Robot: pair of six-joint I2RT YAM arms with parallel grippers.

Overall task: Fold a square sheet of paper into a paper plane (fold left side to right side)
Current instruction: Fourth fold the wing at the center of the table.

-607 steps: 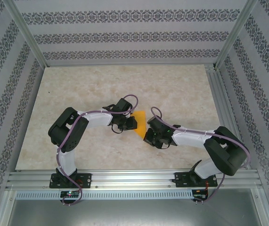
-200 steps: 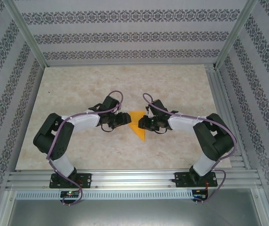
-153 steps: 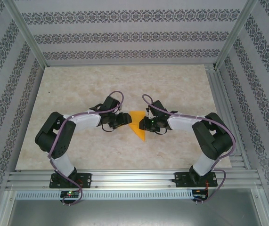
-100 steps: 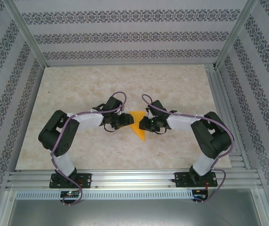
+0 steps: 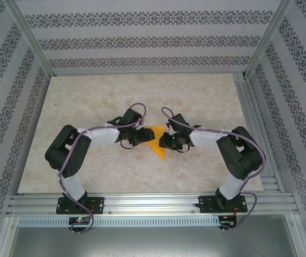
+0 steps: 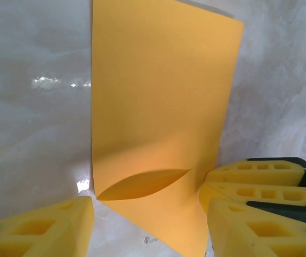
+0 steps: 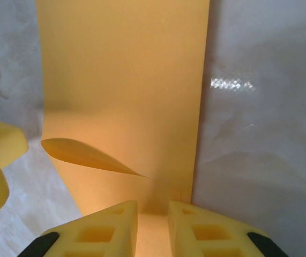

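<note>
So over the last second the left arm [image 5: 96, 134] has scooted in from 9 o'clock and now covers the left corner of the paper plane [image 5: 158, 148]. The right arm [image 5: 211, 138], in from 3 o'clock, has barely budged. My read: both are set to press or crease the next fold, so we're mid-task.

The left fingers [image 6: 40, 227] are spread wide around the near edge and hold nothing. The right fingers [image 7: 96, 233] are nearly together with a slit left and paper under it. I can't tell if they actually touch it.

The top view gives the layout. The plane is a pointed wedge lying mid-desk [image 5: 195, 96], tip towards 6 o'clock. The wrist views add what it misses: a top layer bulges up in a lens-shaped pocket [image 6: 142, 184], so the paper isn't lying flat yet.
</note>
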